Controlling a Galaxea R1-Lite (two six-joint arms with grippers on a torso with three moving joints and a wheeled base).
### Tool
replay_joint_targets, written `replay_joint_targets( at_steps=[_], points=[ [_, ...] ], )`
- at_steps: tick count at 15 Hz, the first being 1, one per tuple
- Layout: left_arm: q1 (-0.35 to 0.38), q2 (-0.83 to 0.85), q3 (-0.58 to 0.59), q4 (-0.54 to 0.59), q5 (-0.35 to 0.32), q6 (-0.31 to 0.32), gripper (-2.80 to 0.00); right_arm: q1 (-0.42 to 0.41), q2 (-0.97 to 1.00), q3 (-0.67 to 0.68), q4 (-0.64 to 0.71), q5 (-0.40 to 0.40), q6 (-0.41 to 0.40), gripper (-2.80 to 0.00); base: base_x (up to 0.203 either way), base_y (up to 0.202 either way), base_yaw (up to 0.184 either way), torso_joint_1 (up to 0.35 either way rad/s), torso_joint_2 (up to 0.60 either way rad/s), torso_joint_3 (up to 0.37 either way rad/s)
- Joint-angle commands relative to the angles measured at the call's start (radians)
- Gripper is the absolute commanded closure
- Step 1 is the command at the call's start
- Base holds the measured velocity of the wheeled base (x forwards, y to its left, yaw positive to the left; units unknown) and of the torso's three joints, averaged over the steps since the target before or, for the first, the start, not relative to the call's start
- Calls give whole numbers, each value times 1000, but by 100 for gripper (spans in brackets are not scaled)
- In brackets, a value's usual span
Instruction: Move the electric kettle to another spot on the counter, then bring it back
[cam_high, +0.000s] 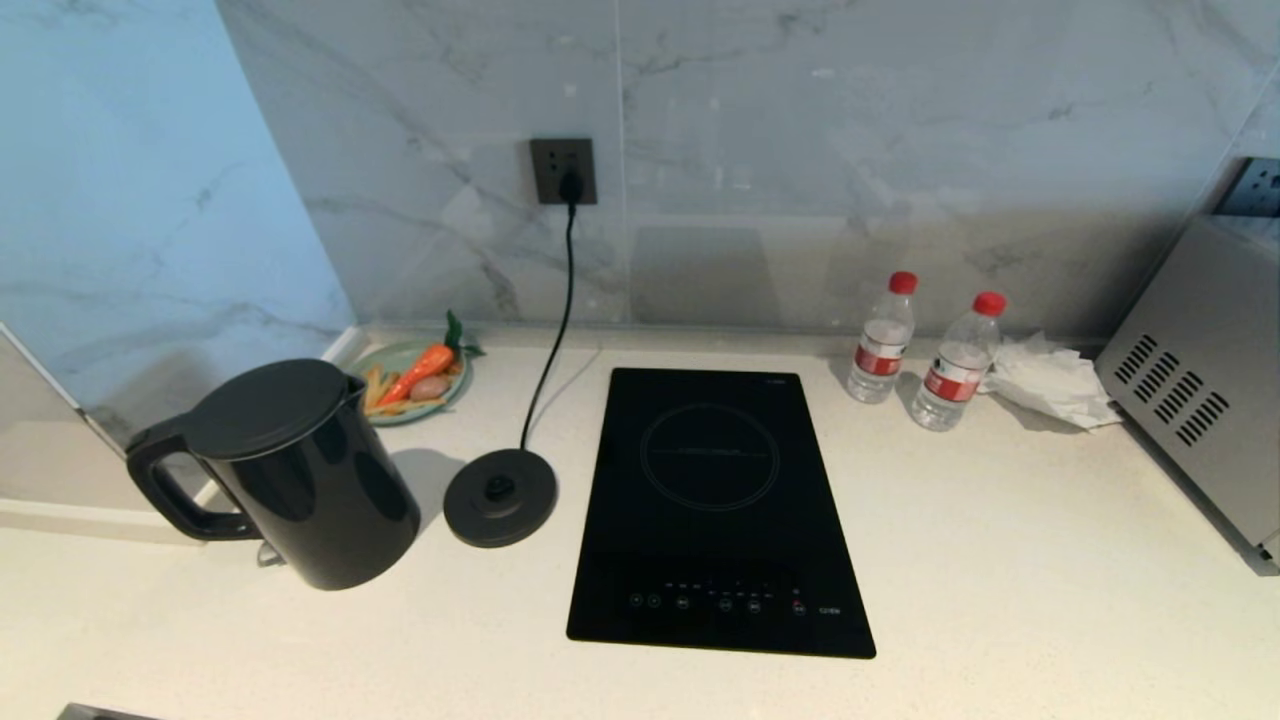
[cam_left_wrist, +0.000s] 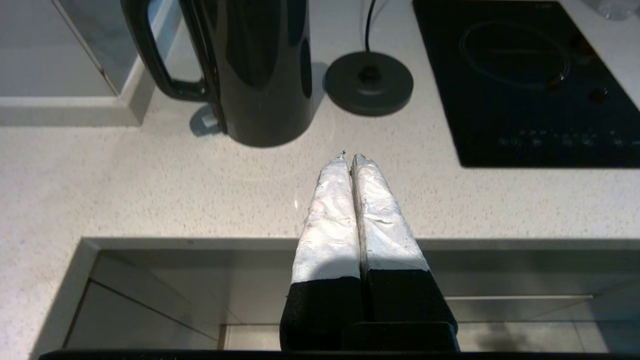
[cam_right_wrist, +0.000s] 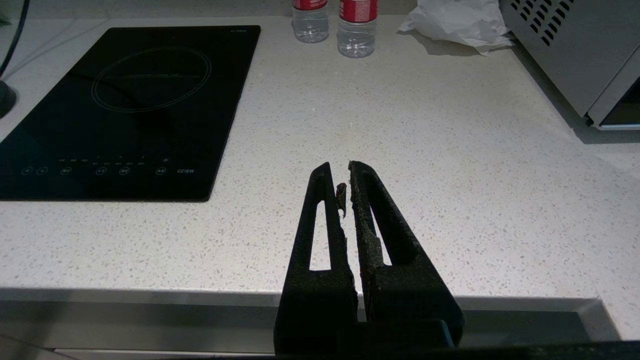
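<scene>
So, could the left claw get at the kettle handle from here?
Probably yes: the shut left claw sits just short of the electric kettle, with bare counter between; it must open first.

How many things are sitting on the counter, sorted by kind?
Kettles: 1, the black kettle
Kettle bases: 1, the round base
Hobs: 1, the black hob
Water bottles: 2, one and another
Plates of food: 1, the green plate
Crumpled papers: 1, the white paper
Ovens: 1, the grey oven
Total: 8
</scene>
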Motion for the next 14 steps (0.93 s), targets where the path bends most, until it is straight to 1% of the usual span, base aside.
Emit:
replay_joint_targets(
  at_steps=[1,2,3,4,5,6,8,9,11,14],
  points=[
    [1,-99,110,-5,1,23,0,0,-1,0,0,0,0,0,0,0,0,0,0,0],
    [2,-142,174,-8,12,48,0,0,0,0,0,-1,0,0,0,0,0,0,0,0],
    [3,-154,207,-9,44,48,0,0,-2,0,0,0,0,0,0,0,0,0,0,0],
    [4,-160,206,-8,89,34,0,0,-1,1,0,-1,0,0,0,0,0,0,0,0],
    [5,-160,222,-16,98,56,0,0,0,2,0,0,0,0,0,0,0,0,0,0],
    [5,-159,229,-33,105,77,0,0,0,0,0,-1,0,0,0,0,0,0,0,0],
    [4,-159,229,-35,107,68,0,0,-2,0,0,0,0,0,0,0,0,0,0,0],
    [3,-159,228,-35,93,60,0,0,-1,1,0,0,0,0,0,0,0,0,0,0],
    [5,-161,227,-35,96,62,0,0,0,0,0,-1,0,0,0,0,0,0,0,0],
    [4,-161,229,-35,107,41,0,0,-2,0,0,0,0,0,0,0,0,0,0,0]
  ],
)
